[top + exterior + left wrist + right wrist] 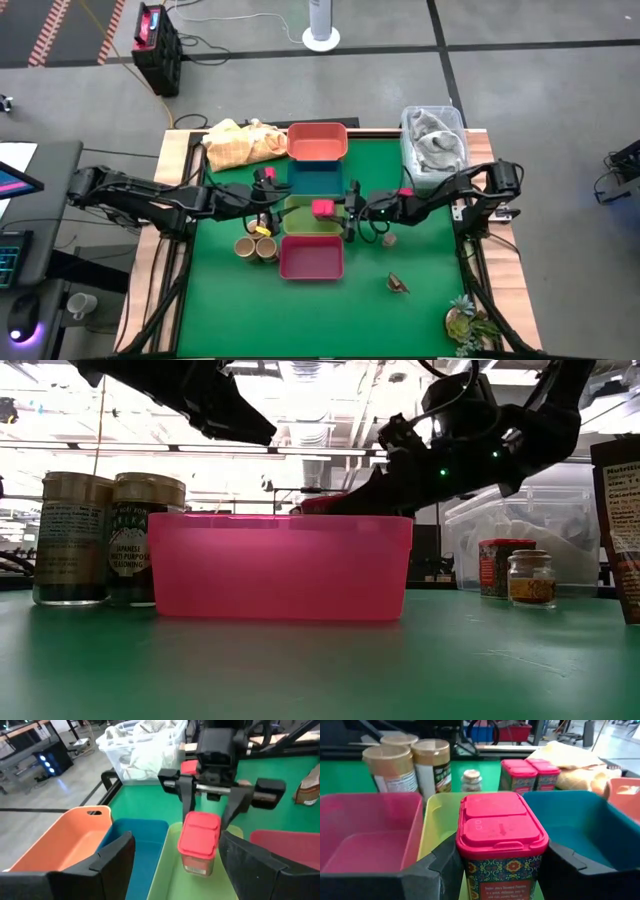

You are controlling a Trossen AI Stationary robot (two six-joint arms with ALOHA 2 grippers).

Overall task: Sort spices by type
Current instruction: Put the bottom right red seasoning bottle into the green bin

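The left gripper [268,213] hangs near the worktop's middle, just left of the tray column, its fingers [107,865] spread wide with nothing between them. Below it stand three tan-lidded jars [256,247], touching one another, beside the pink tray [311,258]. A tiny jar [470,780] and two pink-lidded tins [527,774] sit further back on that side, near the yellow cloth [240,142] at the worktop's back edge.

Four trays run front to back down the middle: pink, lime [296,222], teal [316,178], orange [317,141]. Over the lime tray a pink-lidded tin [322,207] is held upright; whether it touches the tray floor I cannot tell.

The right gripper [350,212] reaches in from the right, its fingers [435,870] closed against the tin's two sides. Right of it a small jar [389,239] stands alone, and a brown pouch [398,284] lies nearer the front edge. A clear bin [435,142] sits at the back right corner, a green sprig [468,322] at the front right corner.
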